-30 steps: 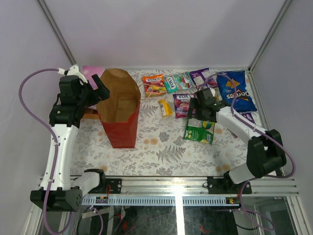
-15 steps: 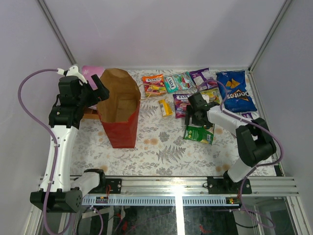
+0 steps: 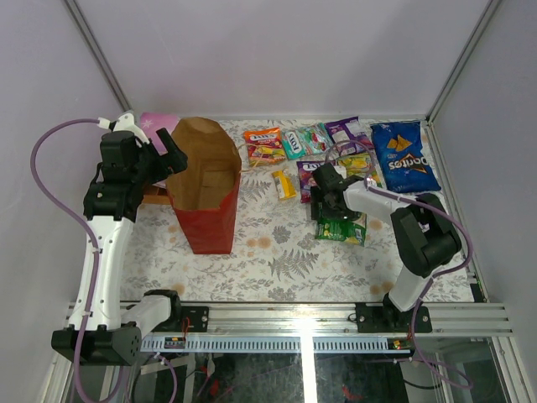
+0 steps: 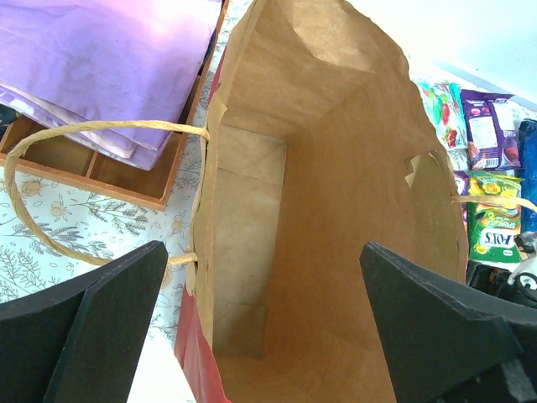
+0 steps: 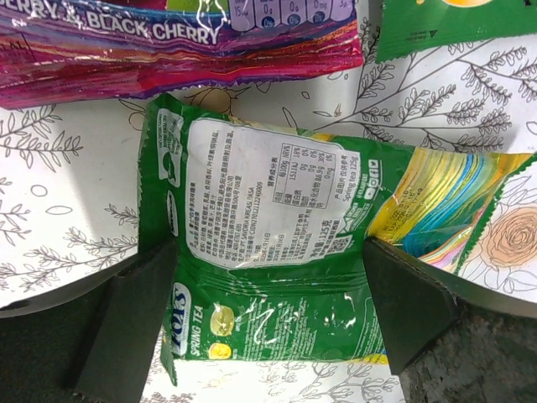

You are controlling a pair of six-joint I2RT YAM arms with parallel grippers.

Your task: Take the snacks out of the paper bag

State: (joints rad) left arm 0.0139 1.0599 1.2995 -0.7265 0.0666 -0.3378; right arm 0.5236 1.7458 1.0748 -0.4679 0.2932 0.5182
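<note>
Packet [image 5: 260,252], green, lies flat between the right jaws, released and wide-spread.

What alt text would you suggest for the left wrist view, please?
Looking down into the open red paper bag, whose brown inside shows no snacks, framed by the fingers of the open left gripper. A wooden tray holding purple cloth sits left; snack packets lie right.

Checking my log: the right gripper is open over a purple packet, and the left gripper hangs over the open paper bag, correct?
No: the right gripper is open over a green packet, not purple; the right wrist view shows it. The rest holds.
</note>
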